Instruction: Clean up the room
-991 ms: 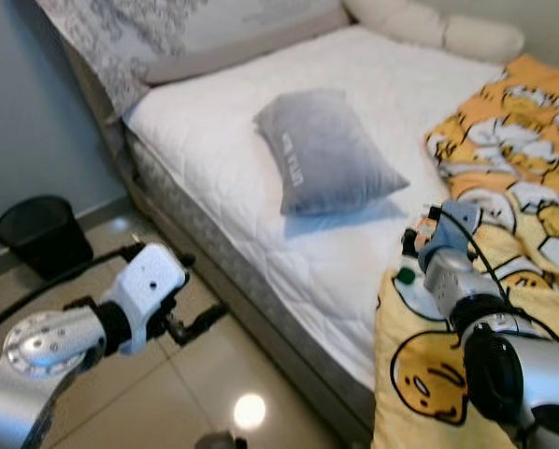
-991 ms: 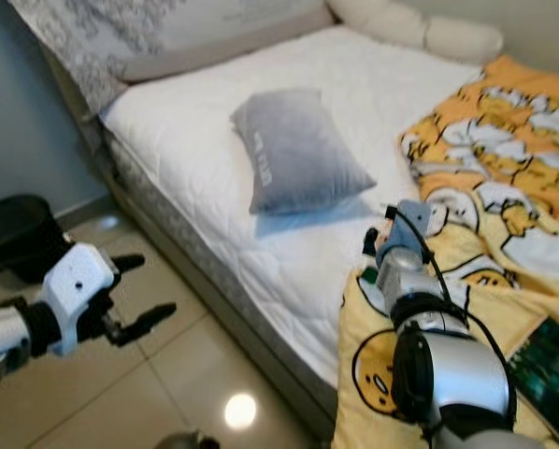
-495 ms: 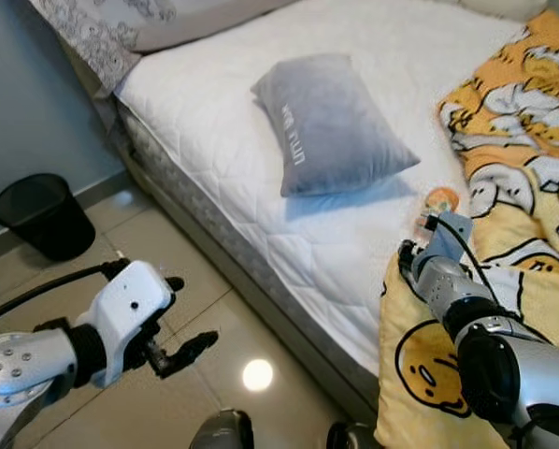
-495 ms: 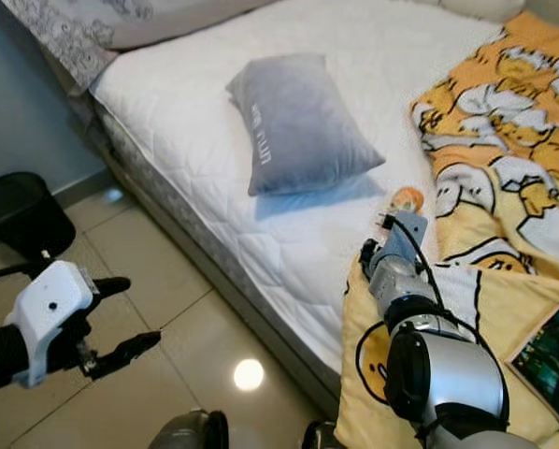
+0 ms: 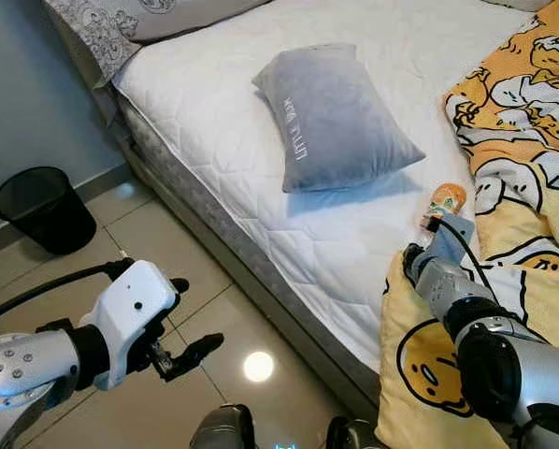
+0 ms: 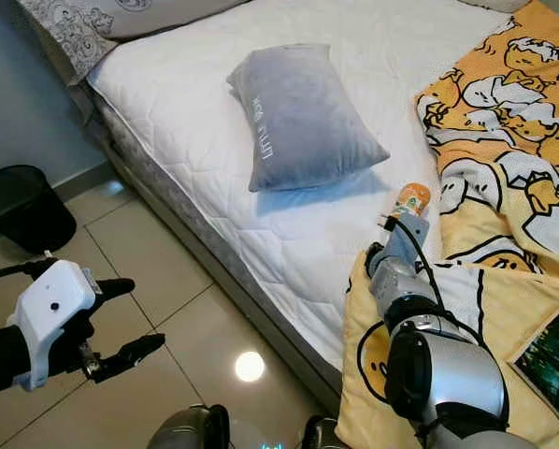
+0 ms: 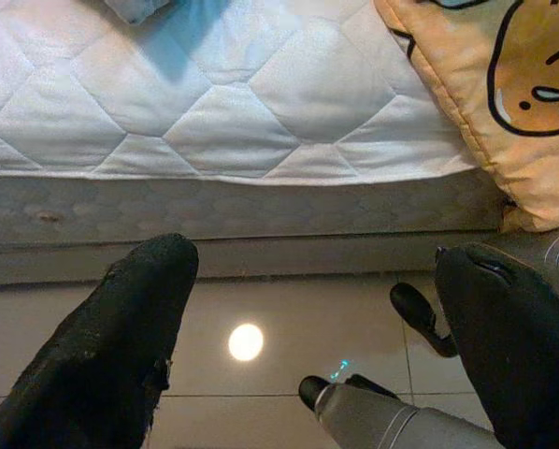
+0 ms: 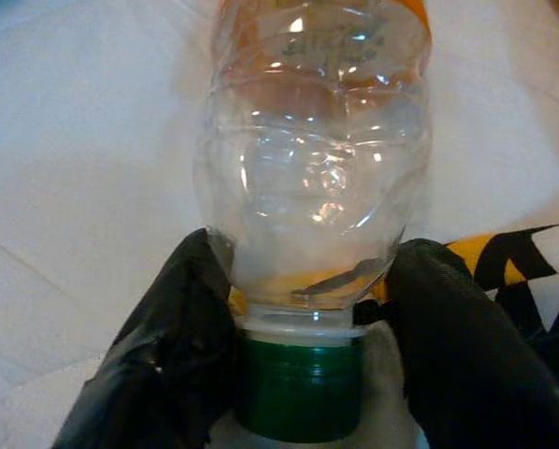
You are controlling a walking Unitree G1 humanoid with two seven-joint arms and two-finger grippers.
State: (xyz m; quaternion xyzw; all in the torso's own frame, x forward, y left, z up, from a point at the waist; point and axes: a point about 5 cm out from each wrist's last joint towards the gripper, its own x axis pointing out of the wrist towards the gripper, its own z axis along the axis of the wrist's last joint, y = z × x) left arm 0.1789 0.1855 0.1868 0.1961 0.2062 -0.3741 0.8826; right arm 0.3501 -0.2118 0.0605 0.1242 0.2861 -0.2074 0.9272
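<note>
A clear plastic bottle (image 8: 317, 168) with an orange label and green cap lies on the white mattress (image 5: 214, 103), at the edge of the yellow cartoon blanket (image 5: 523, 112). My right gripper (image 8: 308, 309) is shut on the bottle just above the cap, one black finger (image 8: 181, 327) pressed to each side. In the eye views the bottle's orange end (image 5: 445, 199) pokes out beyond the right wrist. My left gripper (image 5: 193, 316) hangs open over the tiled floor beside the bed, holding nothing.
A grey pillow (image 5: 331, 117) lies mid-mattress. A black mesh bin (image 5: 41, 208) stands on the floor by the wall at left. The bed's side runs diagonally ahead. A dark book-like item (image 6: 552, 351) rests on the blanket at right.
The camera has tipped down and closer to the bed. The bottle's orange end has come into sight past the right wrist. The left arm still sits over the floor.
</note>
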